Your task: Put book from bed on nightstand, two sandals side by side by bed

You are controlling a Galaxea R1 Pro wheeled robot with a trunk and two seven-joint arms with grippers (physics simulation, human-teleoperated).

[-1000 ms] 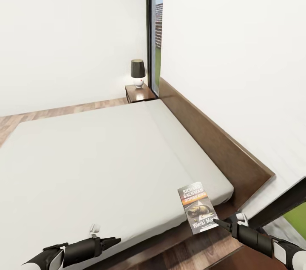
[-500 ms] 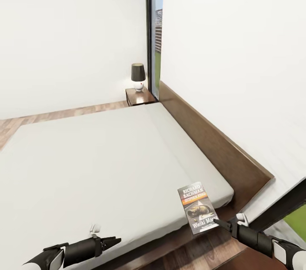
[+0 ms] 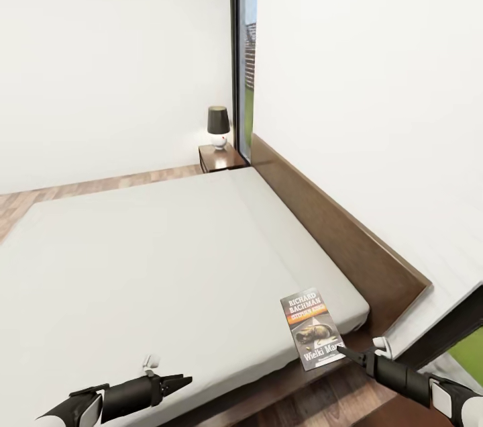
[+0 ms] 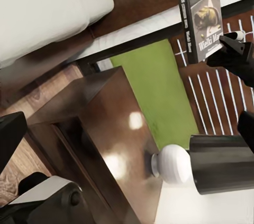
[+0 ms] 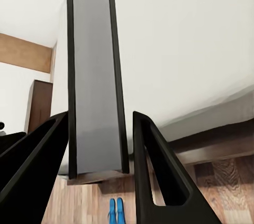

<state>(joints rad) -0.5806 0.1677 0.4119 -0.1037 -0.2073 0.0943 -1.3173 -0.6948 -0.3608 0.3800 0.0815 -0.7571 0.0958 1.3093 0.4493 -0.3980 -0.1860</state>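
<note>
Printed on the cover of the book [image 3: 312, 329], head view: "RICHARD BACHMAN" in white at 12 o'clock, an orange band beneath with lettering too small to read, and "Wielki Mars" in white toward 6 o'clock, its end cut off by the fingers [image 3: 349, 354]. Same book [image 4: 200, 12], left wrist view: "BACHMAN", "Wielki Mar", plus spine lettering too fine to read.

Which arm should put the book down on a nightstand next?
Right. The right gripper already clamps the book, lifted near the bed's headboard corner; the left gripper carries nothing.
</note>
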